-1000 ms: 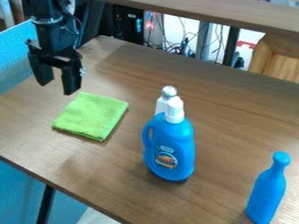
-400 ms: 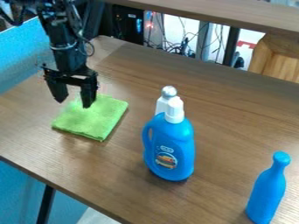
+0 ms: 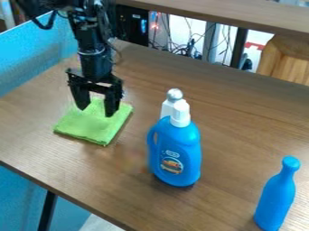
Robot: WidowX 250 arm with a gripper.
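Note:
The black gripper (image 3: 96, 113) hangs at the upper left, its two fingers spread apart with nothing held between them. It is over the back part of a folded green cloth (image 3: 93, 127); whether the tips touch the cloth I cannot tell. To the right stands a blue detergent bottle (image 3: 175, 153) with a white cap and a side handle. Partly hidden behind it is a white bottle (image 3: 166, 109) with a silver top. A slim blue bottle (image 3: 276, 198) stands upright near the lower right corner.
The brown wooden table (image 3: 241, 122) has its front edge running down from the left. A raised wooden shelf (image 3: 223, 16) crosses the back, with cables and a wooden box (image 3: 288, 58) beyond. A blue panel (image 3: 30, 58) borders the left side.
The gripper has moved right and somewhat down, from the cloth's far left side to over the cloth. The cloth and the bottles have kept their places.

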